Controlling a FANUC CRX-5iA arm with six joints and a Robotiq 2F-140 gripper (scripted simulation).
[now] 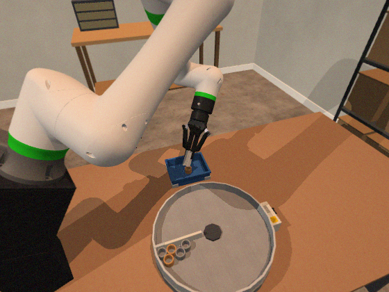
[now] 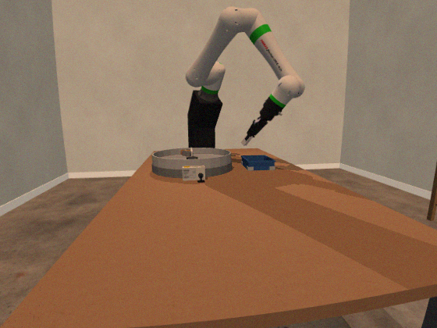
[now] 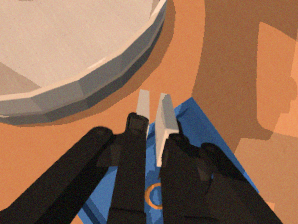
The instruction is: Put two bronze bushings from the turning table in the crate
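My gripper (image 1: 187,163) (image 2: 244,143) (image 3: 152,106) is slightly open, its fingertips a narrow gap apart with nothing between them. It hangs tilted above the blue crate (image 1: 194,179) (image 2: 261,165) (image 3: 222,148). One bronze bushing (image 1: 187,170) (image 3: 148,196) stands in the crate, partly hidden by a finger in the wrist view. On the turning table (image 1: 243,250) (image 2: 191,168) (image 3: 75,92), two bronze bushings, one nearer the divider (image 1: 171,245) and one nearer the rim (image 1: 169,265), stand among three grey bushings (image 1: 186,250), grouped closely at the left.
A pale divider bar (image 1: 180,238) runs from the turning table's raised rim to its dark hub (image 1: 212,232), beside the bushings. A small white box (image 1: 270,213) (image 2: 191,172) sits against the outside of the rim. The crate stands close to the rim.
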